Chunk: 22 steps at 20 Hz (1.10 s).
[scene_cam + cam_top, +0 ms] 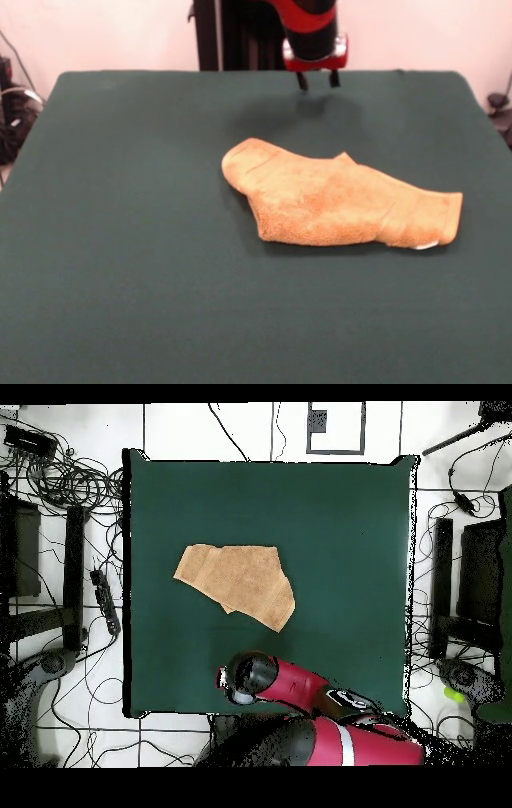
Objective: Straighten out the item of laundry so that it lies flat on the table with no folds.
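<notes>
Item of laundry [336,204]: golden-orange towel, found folded over on itself, lying near the centre of the table [120,264], slightly right in the front view; ribbed band and small white tag [426,246] noted at its right end. Gripper [318,80]: low over the table near the far edge, clear of the towel, fingers wide open, nothing held.

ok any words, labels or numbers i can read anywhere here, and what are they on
None can be read in either view.
The towel has a small white tag at one corner: too small to show any print.
The robot arm shows no legible marking, and neither does the hand.
The table is plain green cloth with no writing.
</notes>
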Each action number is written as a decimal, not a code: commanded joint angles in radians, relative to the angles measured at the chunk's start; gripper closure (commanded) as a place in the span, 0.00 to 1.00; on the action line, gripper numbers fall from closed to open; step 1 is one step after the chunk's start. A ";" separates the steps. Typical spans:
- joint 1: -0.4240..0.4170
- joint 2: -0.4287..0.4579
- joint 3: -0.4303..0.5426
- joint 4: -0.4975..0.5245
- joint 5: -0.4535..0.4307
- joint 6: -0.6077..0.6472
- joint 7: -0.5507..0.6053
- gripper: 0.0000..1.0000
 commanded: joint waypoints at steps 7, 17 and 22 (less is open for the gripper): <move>-0.003 -0.033 0.176 -0.051 0.038 -0.045 0.144 0.00; -0.051 0.011 0.223 -0.060 -0.030 -0.225 0.128 0.00; -0.109 0.041 0.284 -0.078 -0.080 -0.340 0.120 0.00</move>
